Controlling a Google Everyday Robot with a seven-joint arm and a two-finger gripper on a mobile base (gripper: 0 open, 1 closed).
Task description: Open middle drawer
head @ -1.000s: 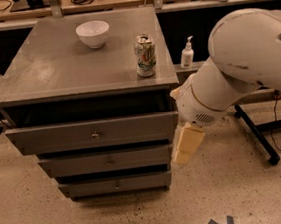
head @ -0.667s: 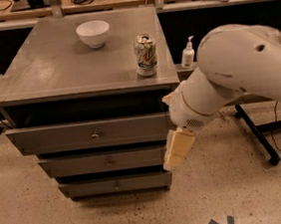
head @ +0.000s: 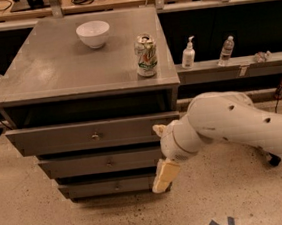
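Floor (head: 92, 220) is seen open before the cabinet (head: 82, 75), so pulling room is given; arm (head: 233, 125) is set at the right front corner; middle drawer (head: 76, 165), second of three, is seemingly not yet drawn out, the task judged undone; gripper (head: 165, 175) is held just below its right end, spread open; knob (head: 109, 162) is untouched.
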